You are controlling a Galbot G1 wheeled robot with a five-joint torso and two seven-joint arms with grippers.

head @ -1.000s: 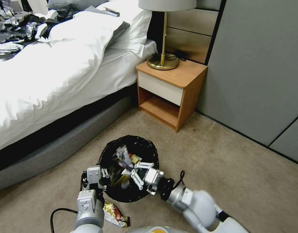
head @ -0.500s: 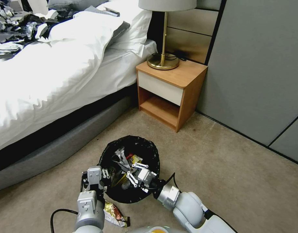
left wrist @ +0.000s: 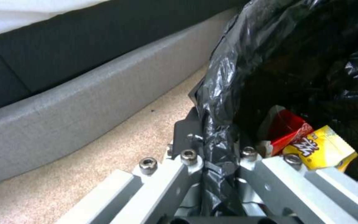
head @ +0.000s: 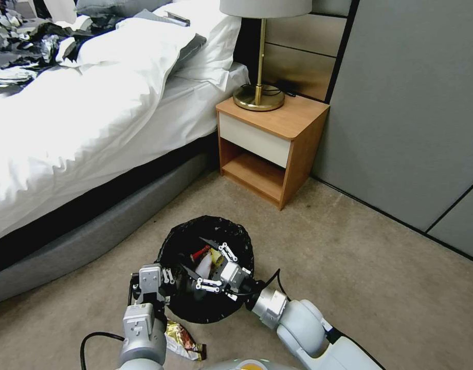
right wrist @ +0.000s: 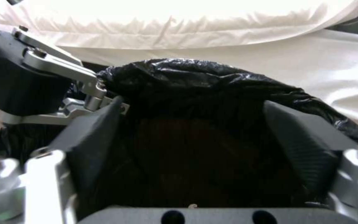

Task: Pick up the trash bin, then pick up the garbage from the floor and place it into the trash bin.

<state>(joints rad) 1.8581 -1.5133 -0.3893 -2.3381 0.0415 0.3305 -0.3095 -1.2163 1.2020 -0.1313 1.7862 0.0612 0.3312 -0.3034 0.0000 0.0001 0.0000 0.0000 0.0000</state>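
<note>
The trash bin, lined with a crinkled black bag, stands on the carpet in front of me. My left gripper is shut on its near-left rim; in the left wrist view the left gripper pinches the bag liner. My right gripper reaches into the bin's mouth, open and holding nothing. Its black pads stand wide apart above the dark liner. Garbage lies inside: a red-white packet, a yellow wrapper and a white wad. A shiny wrapper lies on the floor by my left arm.
The bed with its grey base runs along the left. A wooden nightstand carrying a brass lamp stands behind the bin, against a grey wall. Open carpet stretches to the right.
The right gripper has pushed further left into the bin's mouth and turned, its fingers spread wider. The silvery piece at its tips earlier no longer shows there. The left gripper has kept its hold.
</note>
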